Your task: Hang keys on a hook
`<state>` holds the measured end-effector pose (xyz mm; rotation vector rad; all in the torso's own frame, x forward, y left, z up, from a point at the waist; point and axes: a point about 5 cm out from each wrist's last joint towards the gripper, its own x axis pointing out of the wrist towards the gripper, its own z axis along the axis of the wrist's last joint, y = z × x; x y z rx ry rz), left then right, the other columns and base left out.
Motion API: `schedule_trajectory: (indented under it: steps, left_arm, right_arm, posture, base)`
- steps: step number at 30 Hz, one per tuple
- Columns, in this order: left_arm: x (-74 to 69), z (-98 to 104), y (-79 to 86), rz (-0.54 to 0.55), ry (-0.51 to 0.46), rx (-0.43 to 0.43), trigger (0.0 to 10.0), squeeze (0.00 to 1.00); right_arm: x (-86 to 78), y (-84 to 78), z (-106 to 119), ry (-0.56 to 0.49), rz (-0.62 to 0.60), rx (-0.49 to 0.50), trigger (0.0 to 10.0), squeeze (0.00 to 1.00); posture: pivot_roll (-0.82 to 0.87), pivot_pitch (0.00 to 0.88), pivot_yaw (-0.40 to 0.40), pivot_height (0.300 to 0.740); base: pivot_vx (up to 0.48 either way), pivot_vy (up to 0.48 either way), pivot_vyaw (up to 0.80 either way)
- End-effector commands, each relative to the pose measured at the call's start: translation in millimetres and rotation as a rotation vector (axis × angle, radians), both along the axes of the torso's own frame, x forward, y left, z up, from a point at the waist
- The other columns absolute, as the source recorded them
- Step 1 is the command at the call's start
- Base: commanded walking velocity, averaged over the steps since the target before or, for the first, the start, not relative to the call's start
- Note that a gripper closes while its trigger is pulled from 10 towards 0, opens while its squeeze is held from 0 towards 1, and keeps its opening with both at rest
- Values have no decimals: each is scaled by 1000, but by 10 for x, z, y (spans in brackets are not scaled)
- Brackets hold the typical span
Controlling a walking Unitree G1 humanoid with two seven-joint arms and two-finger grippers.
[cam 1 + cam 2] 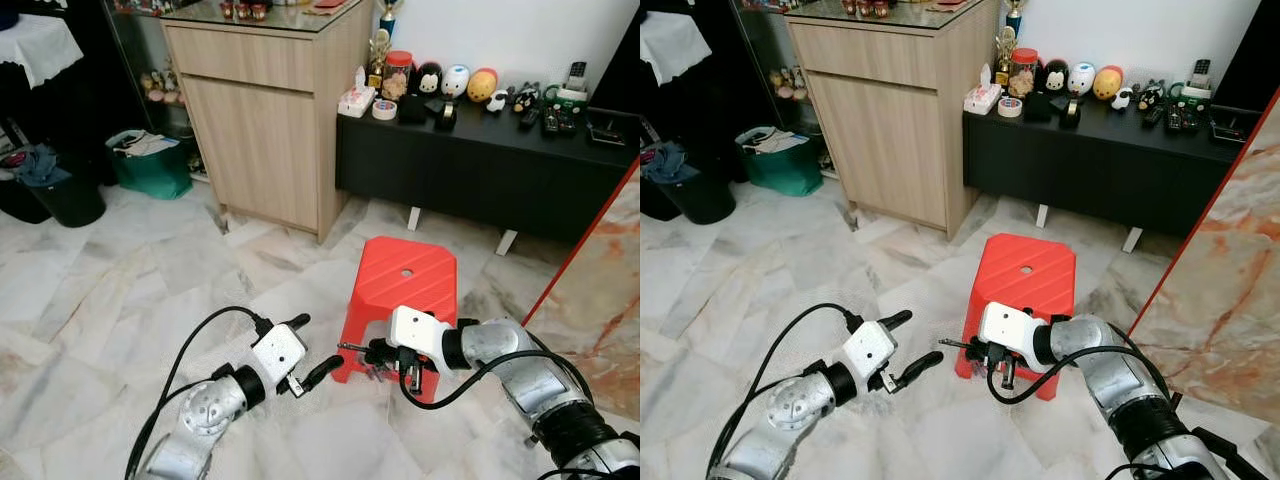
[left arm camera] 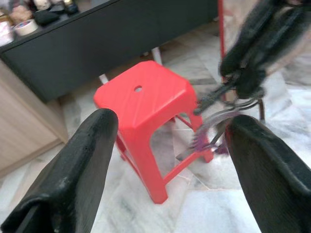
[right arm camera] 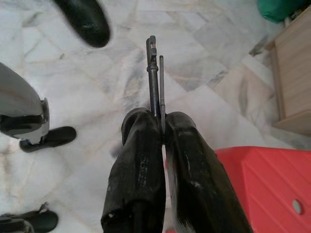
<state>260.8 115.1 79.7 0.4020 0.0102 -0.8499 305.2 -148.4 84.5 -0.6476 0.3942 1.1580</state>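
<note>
In the eye views, low centre, the right gripper [image 1: 372,352] pinches the keys [image 1: 385,372] beside the red stool [image 1: 405,280], facing the spread left gripper [image 1: 312,348]; in the left wrist view they dangle right of centre, suggesting a hand-over next, with no hook yet spotted.

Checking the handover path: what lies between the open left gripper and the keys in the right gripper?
Nothing: between left gripper and keys in right gripper, the left eye view shows marble floor and part of the red stool behind.
</note>
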Motion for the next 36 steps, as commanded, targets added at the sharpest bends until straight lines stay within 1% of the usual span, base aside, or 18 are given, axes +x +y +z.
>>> schedule_trajectory:
  steps: [1, 3, 4, 9, 14, 17, 18, 21, 23, 25, 34, 35, 36]
  left_arm:
    - [-10, 42, -48, -55, -5, 9, 10000, 0]
    - [-10, 68, -53, -98, -10, 30, 10000, 0]
    - [16, 101, -48, -118, -13, 41, 10000, 0]
    - [43, 114, -44, -130, -15, 50, 10000, 0]
    - [51, 129, -67, -136, -8, 34, 10000, 0]
    - [34, 133, -113, -182, 6, 36, 10000, 0]
    - [34, 133, -113, -182, 6, 36, 10000, 0]
    - [44, 138, -141, -203, 5, 42, 10000, 0]
    - [47, 139, -162, -221, 11, 44, 10000, 0]
    - [53, 138, -183, -237, 20, 41, 10000, 0]
    - [59, 139, -178, -247, 35, 38, 10000, 0]
    - [61, 136, -174, -247, 36, 38, 8588, 0]
    - [61, 133, -172, -247, 38, 39, 5882, 0]
  right_arm:
    - [78, 67, 169, -81, 21, 9, 10000, 0]
    - [94, 91, 212, -106, 33, 2, 10000, 0]
    - [93, 105, 229, -128, 61, -29, 10000, 0]
    - [118, 79, 209, -174, 61, -109, 10000, 0]
    - [99, 100, 209, -171, 67, -93, 10000, 0]
    - [109, 118, 212, -198, 71, -108, 10000, 0]
    - [109, 118, 212, -198, 71, -108, 10000, 0]
    - [110, 154, 236, -202, 70, -83, 10000, 0]
    - [94, 175, 247, -204, 79, -77, 10000, 0]
    - [60, 186, 234, -204, 109, -97, 10000, 0]
    - [24, 196, 240, -206, 137, -104, 10000, 0]
    - [20, 198, 243, -206, 140, -106, 10000, 0]
    - [18, 199, 246, -207, 141, -107, 10000, 0]
  posture:
    - [26, 0, -16, 740]
    - [26, 0, -16, 740]
    - [27, 8, -12, 740]
    - [27, 8, -12, 740]
    - [27, 20, -17, 740]
    - [27, 20, -17, 740]
    - [27, 20, -17, 740]
    - [33, 22, -14, 740]
    - [31, 22, -11, 740]
    - [28, 23, -9, 740]
    - [26, 28, -7, 740]
    - [26, 28, -7, 740]
    - [26, 28, -7, 740]
  base:
    - [0, 0, 0]
    - [0, 0, 0]
    - [0, 0, 0]
    - [0, 0, 0]
    - [0, 0, 0]
    - [0, 0, 0]
    - [0, 0, 0]
    - [0, 0, 0]
    - [0, 0, 0]
    - [0, 0, 0]
    - [0, 0, 0]
    - [0, 0, 0]
    - [0, 0, 0]
